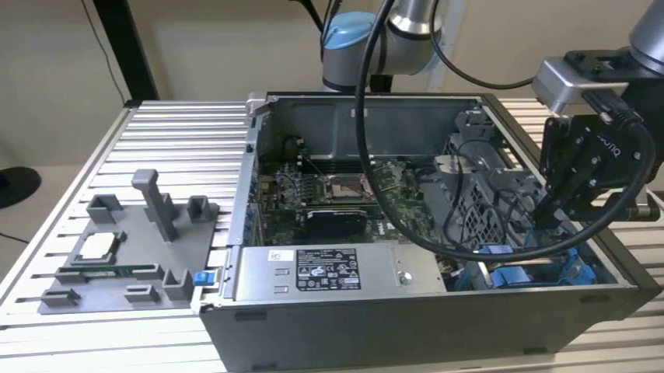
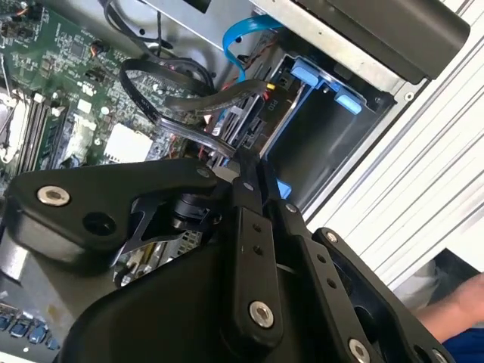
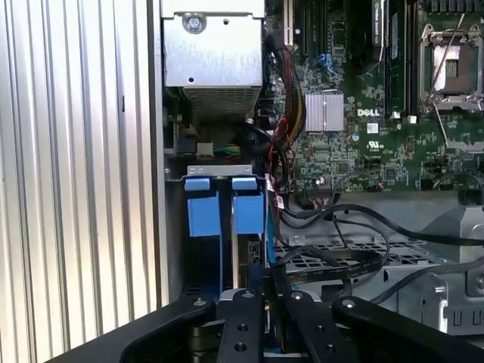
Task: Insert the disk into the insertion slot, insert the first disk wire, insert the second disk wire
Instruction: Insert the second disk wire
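Black robot hand (image 1: 555, 210) reaches into the open computer case (image 1: 415, 311), fingers pressed together near the blue-railed insertion slot (image 3: 225, 208). Dark cables (image 3: 340, 257) loop beside it over the motherboard (image 3: 363, 113). The grey power supply (image 1: 322, 272) lies nearby.

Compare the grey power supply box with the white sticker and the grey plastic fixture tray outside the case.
The grey power supply box sits inside the computer case; the grey plastic fixture tray lies on the ribbed table. The box is a plain block with a sticker; the tray has upright posts. Both are grey.
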`<move>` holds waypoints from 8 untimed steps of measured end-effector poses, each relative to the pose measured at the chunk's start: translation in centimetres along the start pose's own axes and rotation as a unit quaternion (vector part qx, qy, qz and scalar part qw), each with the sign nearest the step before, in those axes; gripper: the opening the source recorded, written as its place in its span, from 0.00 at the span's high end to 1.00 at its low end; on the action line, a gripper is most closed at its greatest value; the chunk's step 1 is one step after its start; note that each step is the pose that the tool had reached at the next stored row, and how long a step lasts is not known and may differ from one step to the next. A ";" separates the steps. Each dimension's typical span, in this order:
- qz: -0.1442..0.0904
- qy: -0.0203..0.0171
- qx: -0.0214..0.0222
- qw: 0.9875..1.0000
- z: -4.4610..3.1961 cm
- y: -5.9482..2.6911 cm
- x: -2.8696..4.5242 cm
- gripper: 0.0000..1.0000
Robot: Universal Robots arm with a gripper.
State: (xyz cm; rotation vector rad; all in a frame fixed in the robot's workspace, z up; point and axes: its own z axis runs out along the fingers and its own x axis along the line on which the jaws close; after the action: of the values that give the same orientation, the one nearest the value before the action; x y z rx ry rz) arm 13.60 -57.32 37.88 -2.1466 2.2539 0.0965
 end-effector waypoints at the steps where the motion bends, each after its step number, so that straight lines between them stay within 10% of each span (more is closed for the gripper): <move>1: 0.000 0.000 0.000 1.000 0.00 0.00 0.00 1.00; 8: 0.000 0.000 0.002 1.000 0.02 0.00 0.00 1.00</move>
State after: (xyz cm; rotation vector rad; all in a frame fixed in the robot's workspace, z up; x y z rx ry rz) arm 13.60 -57.32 37.86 -2.1448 2.2518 0.0920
